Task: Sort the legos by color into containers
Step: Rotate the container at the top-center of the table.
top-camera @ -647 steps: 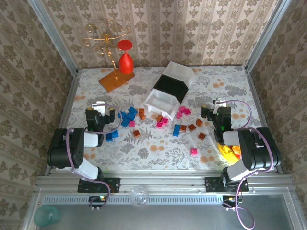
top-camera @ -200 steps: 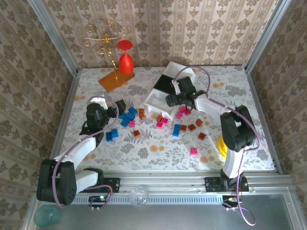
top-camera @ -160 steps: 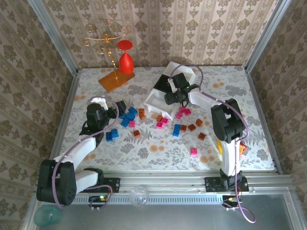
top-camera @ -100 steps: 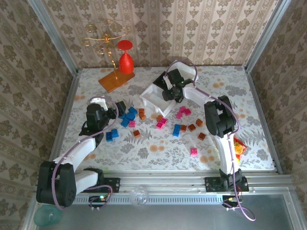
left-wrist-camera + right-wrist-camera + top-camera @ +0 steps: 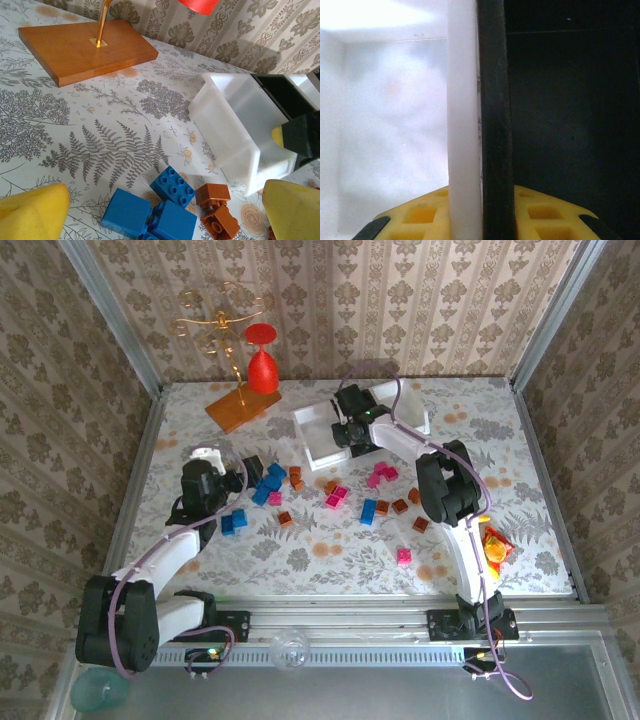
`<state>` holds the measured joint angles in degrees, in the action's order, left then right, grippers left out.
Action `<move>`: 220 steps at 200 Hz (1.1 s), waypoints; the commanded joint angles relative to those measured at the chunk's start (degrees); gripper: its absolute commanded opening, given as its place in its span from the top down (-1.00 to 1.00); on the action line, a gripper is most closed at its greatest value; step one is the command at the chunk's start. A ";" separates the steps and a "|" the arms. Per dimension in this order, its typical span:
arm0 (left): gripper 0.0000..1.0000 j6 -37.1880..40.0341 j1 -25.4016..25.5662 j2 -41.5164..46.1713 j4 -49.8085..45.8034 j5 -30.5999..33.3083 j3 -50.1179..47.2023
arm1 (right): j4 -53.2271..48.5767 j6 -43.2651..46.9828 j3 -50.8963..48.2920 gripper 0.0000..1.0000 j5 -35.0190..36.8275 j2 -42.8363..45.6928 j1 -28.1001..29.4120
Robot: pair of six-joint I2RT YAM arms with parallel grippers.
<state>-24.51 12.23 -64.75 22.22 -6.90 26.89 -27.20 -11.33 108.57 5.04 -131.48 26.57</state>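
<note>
Clenched on the 2 touching walls of the white bin (image 5: 464,125) and black bin (image 5: 492,125), the right pincer (image 5: 481,215) could tip both if dragged; the left pincer (image 5: 248,466) hung released.

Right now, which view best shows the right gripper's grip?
Right wrist: the right gripper is shut on the white bin's and black bin's adjoining walls. Top view shows it above the bins, grip hidden. Left wrist catches part of it beside them.

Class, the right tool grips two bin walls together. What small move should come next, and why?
Probably release: the right tool pinches walls of the white bin and black bin together, so neither can be placed separately while the legos lie unsorted.
</note>
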 commanded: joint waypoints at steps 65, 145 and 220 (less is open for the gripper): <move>-1.00 0.32 0.49 -0.96 -13.53 1.73 2.56 | 1.79 -9.95 9.35 0.20 -2.10 -3.64 3.58; -0.80 0.39 3.30 5.39 -38.45 10.13 1.92 | 17.51 -5.57 -23.86 -0.39 -1.92 23.43 3.84; -0.29 4.43 6.37 -6.51 -38.66 10.73 8.82 | 20.08 -6.43 -33.10 -0.46 -2.51 27.33 3.76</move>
<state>-21.67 17.67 -69.45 -15.38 3.05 33.52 -8.78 -17.39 76.90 2.52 -105.47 30.33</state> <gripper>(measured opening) 0.681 0.728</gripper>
